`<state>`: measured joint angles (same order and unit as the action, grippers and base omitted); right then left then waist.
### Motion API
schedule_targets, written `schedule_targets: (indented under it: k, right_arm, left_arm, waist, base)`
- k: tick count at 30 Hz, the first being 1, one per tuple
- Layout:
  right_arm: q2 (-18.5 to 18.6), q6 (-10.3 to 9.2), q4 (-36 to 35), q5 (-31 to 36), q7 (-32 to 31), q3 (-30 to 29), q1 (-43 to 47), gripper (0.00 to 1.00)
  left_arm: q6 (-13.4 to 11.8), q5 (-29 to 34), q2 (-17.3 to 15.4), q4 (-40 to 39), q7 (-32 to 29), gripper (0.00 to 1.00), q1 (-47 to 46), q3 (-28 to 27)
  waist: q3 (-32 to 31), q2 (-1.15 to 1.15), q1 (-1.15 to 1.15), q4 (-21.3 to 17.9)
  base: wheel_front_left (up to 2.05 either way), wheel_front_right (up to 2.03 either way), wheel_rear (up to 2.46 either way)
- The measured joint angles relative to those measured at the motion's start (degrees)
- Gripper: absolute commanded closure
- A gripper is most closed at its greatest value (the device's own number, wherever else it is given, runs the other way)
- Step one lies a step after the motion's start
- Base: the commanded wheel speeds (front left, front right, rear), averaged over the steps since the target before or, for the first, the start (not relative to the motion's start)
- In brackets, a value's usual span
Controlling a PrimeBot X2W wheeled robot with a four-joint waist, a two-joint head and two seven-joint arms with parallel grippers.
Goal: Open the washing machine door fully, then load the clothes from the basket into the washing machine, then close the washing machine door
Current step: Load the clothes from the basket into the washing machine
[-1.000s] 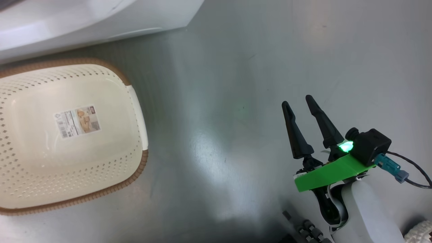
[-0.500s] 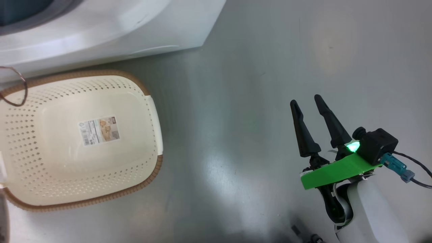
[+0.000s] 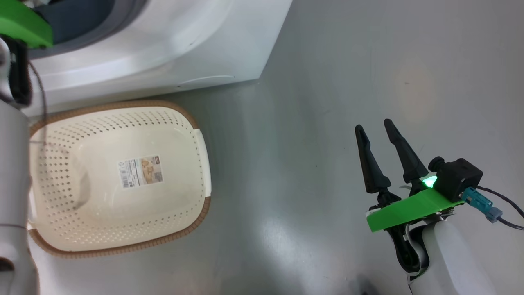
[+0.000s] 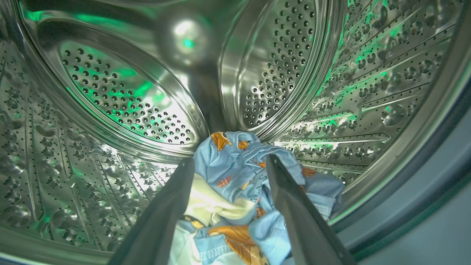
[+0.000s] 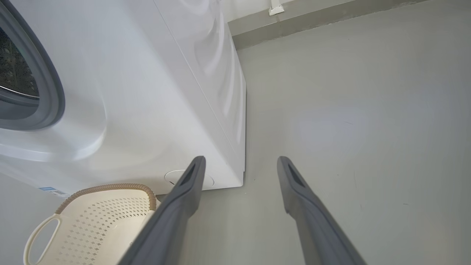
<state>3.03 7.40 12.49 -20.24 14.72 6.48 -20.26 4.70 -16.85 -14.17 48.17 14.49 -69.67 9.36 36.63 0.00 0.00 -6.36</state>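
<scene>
- While the left gripper [image 4: 230, 160] sits inside the washing machine [image 5: 147, 92], its two fingers stand wide apart and clamp nothing.
- clothes [image 4: 235, 176]: light-blue bear-print bundle with a cream piece, low in the machine's steel drum [image 4: 121, 92], showing between and beyond those fingers. Cannot tell whether they touch.
- basket [image 3: 172, 135]: on the floor [image 3: 327, 82] just in front of the machine's base, label sticker [image 3: 141, 171] showing on its bottom.
- grey gasket [image 5: 55, 92] rings the machine's opening.
- right gripper [image 3: 373, 125]: off the machine's front corner, well apart from it, above the floor, fingers spread wide, nothing between them.
- left forearm [image 3: 14, 184] runs past the basket up toward the machine's opening.
</scene>
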Motion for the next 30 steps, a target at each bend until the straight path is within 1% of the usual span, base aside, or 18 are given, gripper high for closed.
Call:
schedule_targets:
  k: [1,5,14,20,26,30]
  right_arm:
    - [0.0,0.0,0.3,0.0,0.0,-0.1,0.1,0.0]
    - [0.0,0.0,0.7,0.0,0.0,-0.2,0.5,0.0]
    - [0.0,0.0,1.7,0.4,0.0,-1.1,2.5,0.0]
    - [0.0,0.0,2.1,0.5,0.0,-1.3,3.5,0.0]
    - [0.0,0.0,2.4,0.5,0.0,-1.3,4.3,0.0]
    - [0.0,0.0,2.8,1.1,0.0,-1.3,5.9,0.0]
  left_arm:
    - [-0.4,0.0,0.3,-1.1,0.0,0.0,1.6,-0.1]
    - [-0.5,0.0,0.9,-3.7,0.0,0.0,5.5,-0.1]
    - [-1.8,-0.4,1.8,-11.2,0.1,0.0,15.9,-0.8]
    - [-3.4,-0.5,2.4,-17.9,0.1,0.0,23.9,-2.6]
    - [-4.0,-0.5,2.4,-23.3,0.1,0.0,32.4,-3.8]
    - [-5.0,-0.4,2.8,-27.1,0.1,0.0,37.3,-4.9]
  waist:
    - [-0.8,0.0,0.0,0.2]
    - [-2.4,0.0,0.0,0.5]
    - [-6.8,0.0,0.0,1.1]
    - [-10.1,0.0,0.0,1.5]
    - [-13.5,0.0,0.0,1.7]
    - [-15.7,0.0,0.0,1.7]
  base:
    - [0.0,0.0,0.0]
    - [0.0,0.0,0.0]
    - [0.0,0.0,0.0]
    - [0.0,0.0,0.0]
    - [0.0,0.0,0.0]
    - [0.0,0.0,0.0]
